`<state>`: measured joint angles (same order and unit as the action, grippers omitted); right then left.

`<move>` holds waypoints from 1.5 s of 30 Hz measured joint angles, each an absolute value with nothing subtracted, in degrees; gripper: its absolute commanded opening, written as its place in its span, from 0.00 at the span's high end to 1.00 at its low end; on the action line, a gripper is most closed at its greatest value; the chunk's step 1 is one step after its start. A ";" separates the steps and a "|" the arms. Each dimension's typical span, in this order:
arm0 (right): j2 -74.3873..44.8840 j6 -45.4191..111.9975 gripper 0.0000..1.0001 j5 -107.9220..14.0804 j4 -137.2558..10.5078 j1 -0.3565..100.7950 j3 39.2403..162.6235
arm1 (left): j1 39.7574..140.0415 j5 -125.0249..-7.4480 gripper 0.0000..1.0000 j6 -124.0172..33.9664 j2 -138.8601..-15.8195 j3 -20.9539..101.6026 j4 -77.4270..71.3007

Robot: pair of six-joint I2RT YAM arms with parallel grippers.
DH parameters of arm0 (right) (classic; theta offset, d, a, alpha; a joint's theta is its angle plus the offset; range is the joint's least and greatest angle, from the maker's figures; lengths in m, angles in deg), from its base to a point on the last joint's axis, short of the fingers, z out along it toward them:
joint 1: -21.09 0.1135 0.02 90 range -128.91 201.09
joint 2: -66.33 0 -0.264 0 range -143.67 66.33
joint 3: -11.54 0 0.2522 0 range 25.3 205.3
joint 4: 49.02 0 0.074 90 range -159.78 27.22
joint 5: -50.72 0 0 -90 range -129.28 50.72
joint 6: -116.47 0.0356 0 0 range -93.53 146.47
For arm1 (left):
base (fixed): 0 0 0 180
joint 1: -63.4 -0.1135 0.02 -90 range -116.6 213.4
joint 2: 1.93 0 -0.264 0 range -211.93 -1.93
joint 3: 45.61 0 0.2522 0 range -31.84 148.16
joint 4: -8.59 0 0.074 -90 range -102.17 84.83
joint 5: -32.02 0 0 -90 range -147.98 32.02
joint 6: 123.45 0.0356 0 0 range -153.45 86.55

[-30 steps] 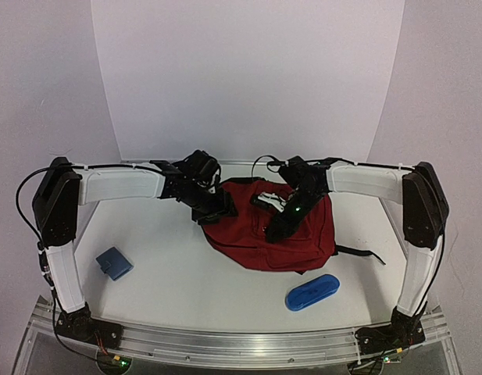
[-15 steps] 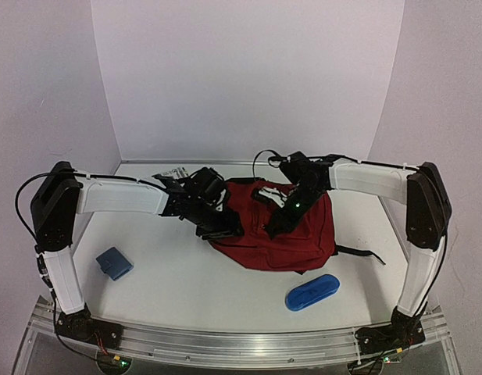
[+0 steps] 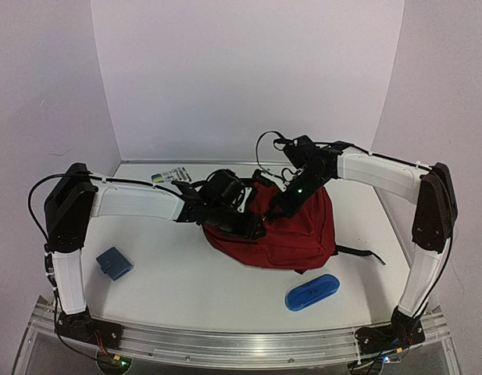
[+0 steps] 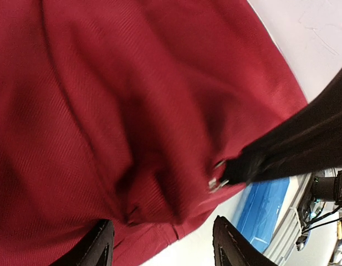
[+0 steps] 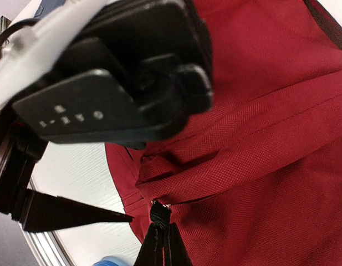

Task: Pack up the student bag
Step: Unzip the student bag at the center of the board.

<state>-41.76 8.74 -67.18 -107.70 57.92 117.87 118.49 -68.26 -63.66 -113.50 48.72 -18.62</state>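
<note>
The left gripper [image 3: 255,227] has been carried rightward onto the bag [image 3: 307,234], and the right gripper [image 3: 280,211] has been closed. The bag is lying mid-table, slightly right of centre. A zipper pull [image 5: 159,213] is being pinched by the right jaws. The left jaws are being held spread, with red fabric bunched just ahead of them (nothing gripped yet). The pull is sitting just right of that fold, so a bracing grip is probably being prepared there.

Blue oblong case [image 3: 312,292] — front right, small blue block [image 3: 114,262], printed card [image 3: 172,175]
</note>
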 measured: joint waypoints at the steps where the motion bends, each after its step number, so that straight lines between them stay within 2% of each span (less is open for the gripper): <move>1: -41.76 8.81 1.00 -67.18 -107.78 57.87 117.87 | 118.59 -68.18 0.41 -63.18 -113.86 49.46 -18.60; 2: -41.76 8.91 1.00 -67.19 -107.83 57.87 117.87 | 118.70 -67.94 0.44 -62.84 -114.27 50.18 -18.60; 7: -41.76 9.23 1.00 -67.22 -107.88 57.63 117.87 | 118.91 -65.94 0.73 -61.84 -115.73 51.35 -18.87; 13: -41.84 9.45 1.00 -67.48 -108.72 55.87 118.61 | 118.86 -65.06 0.99 -62.97 -116.04 51.11 -18.88; 21: -46.71 8.76 1.00 -68.83 -110.62 50.65 126.36 | 119.34 -63.81 1.00 -65.60 -110.70 45.11 -17.78; 23: -48.25 8.56 1.00 -69.43 -110.84 49.49 128.28 | 119.50 -63.70 0.97 -66.01 -109.25 43.60 -19.75; 24: -48.73 8.51 1.00 -69.94 -110.89 49.11 128.73 | 119.61 -63.50 0.92 -66.02 -108.91 43.33 -20.66; 26: -49.13 8.53 1.00 -71.00 -111.14 48.75 128.82 | 120.00 -62.97 0.70 -65.43 -108.60 43.32 -22.02; 28: -49.34 8.56 1.00 -72.27 -111.45 48.62 128.80 | 120.66 -62.16 0.54 -64.69 -108.60 44.20 -23.68; 32: -49.37 8.58 1.00 -74.92 -111.84 48.86 128.43 | 122.23 -60.76 0.44 -61.92 -109.79 50.36 -27.70; 39: -49.37 8.58 1.00 -77.40 -112.17 49.88 125.91 | 123.32 -56.98 0.41 -59.36 -113.84 60.89 -27.67; 43: -49.35 8.58 1.00 -78.00 -112.58 50.24 125.24 | 123.04 -53.21 0.49 -57.96 -118.45 65.33 -28.78; 45: -49.35 8.59 1.00 -78.18 -112.60 50.37 125.24 | 122.81 -51.81 0.57 -57.69 -120.97 66.99 -29.60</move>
